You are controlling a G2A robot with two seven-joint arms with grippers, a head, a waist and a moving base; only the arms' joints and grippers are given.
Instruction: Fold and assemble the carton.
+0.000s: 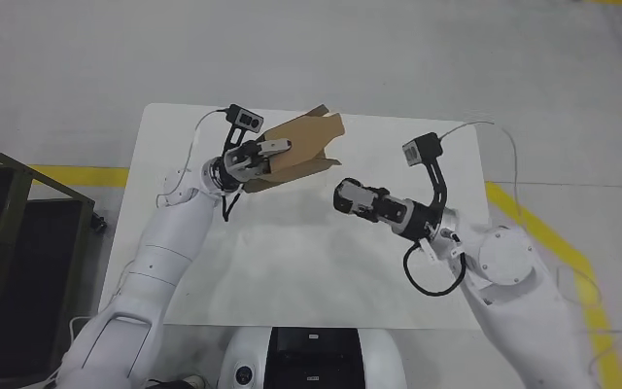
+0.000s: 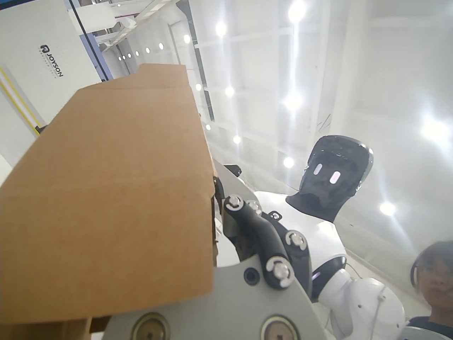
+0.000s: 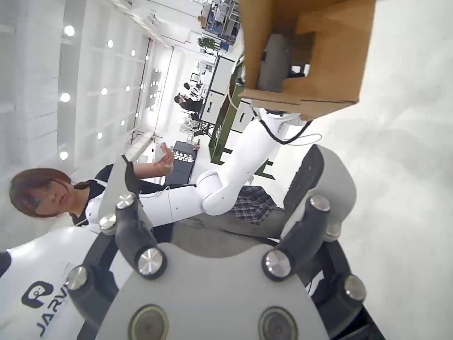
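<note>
Pinching the carton (image 1: 311, 141), left fingers (image 1: 276, 146) sit near spread right fingers (image 3: 305, 175).

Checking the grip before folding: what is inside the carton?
A grey finger of the left gripper sits inside the open carton, along one wall. The rest looks empty; a flap covers the finger's base.

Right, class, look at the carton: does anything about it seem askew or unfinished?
Yes. The carton is skewed to the table edges, one end gaping open with flaps unfolded. The left gripper clamps one wall, a finger inside; the right gripper is open, apart from it.
</note>
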